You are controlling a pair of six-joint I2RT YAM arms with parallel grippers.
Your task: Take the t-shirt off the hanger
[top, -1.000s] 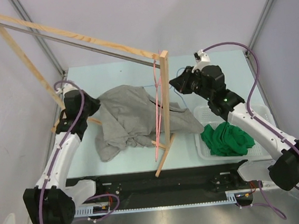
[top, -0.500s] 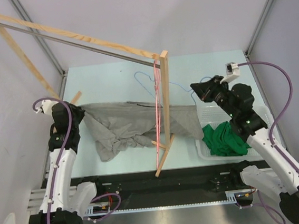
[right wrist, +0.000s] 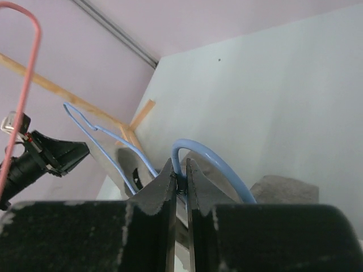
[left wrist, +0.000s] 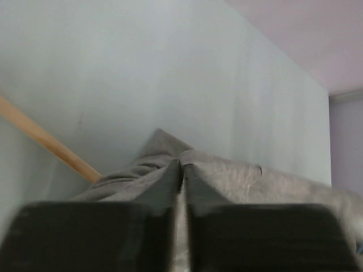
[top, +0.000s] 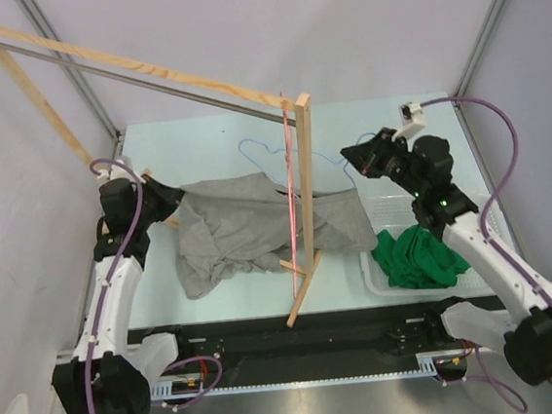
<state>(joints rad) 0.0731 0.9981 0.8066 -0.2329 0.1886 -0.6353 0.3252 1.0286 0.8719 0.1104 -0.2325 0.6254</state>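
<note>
You held the left gripper (top: 162, 191) pinched shut on the grey cotton t-shirt (top: 225, 233), for pulling | right gripper (top: 351, 154) clamped the hook of the blue wire hanger (right wrist: 198, 145), anchoring it | shirt lay on the table (top: 201, 136) between them.

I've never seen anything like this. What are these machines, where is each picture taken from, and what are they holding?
These are two robot arms bolted at the near edge of a table. Each ends in a two-finger gripper. The wide picture comes from a fixed camera above and behind them. The two close-ups come from a camera on each wrist, so the dark shapes at the bottom are the fingers themselves. On the table a grey t-shirt lies by a wooden rack, and to the right a basket holds a green cloth. The left gripper pinches the t-shirt. The right gripper is shut on a blue hanger.
</note>
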